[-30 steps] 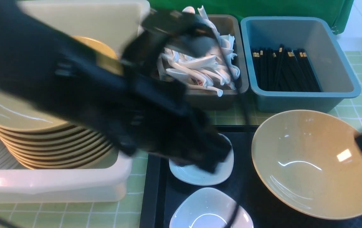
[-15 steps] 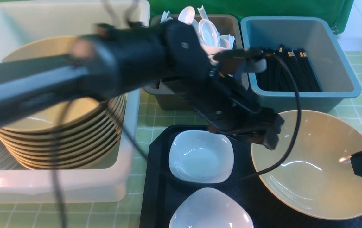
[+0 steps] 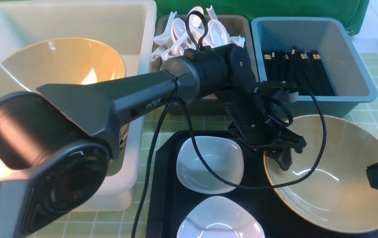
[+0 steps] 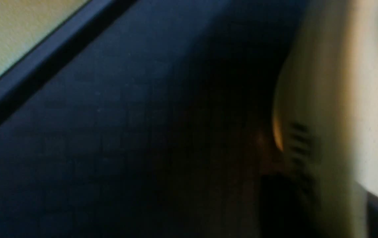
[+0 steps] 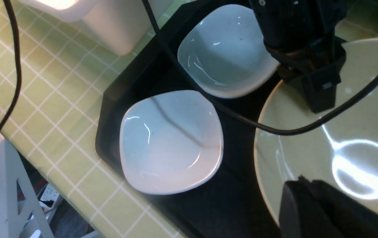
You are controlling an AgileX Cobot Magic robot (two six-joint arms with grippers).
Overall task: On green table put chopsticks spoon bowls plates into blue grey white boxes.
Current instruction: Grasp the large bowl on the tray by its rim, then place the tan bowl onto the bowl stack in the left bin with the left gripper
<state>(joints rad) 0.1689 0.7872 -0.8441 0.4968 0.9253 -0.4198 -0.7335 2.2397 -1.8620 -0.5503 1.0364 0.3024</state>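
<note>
Left gripper: clamped across the rim of the loose bowl at its 10 o'clock. One finger is inside and the other is hidden under the edge. The blurred wrist view shows a ribbed pad against the tan wall, so I judge this a grip.
Change: a second ago this arm swept in a blur over the tray. Half a second ago it hung above the rim with nothing between the jaws. Now it sits low and steady on that rim.
White box: at 9 o'clock of the tray, holding a stack of bowls.
Grey box: at 12 o'clock of the tray, heaped with spoons.
Tray: black, on the table. Two plates lie on it at 9 o'clock of the loose bowl, untouched.
Bowl: rests on the tray's 3 o'clock side, in the same spot as before and not yet lifted.
Blue box: at 12 o'clock of the bowl, with chopsticks laid in it.
Right gripper: pinched shut on nothing, high over the bowl's 3 o'clock. A second ago it sat higher at that edge.
Meaning: the bowl is the piece in hand. It likely goes up next and across toward 9 o'clock onto the stack. The plates wait their turn.
</note>
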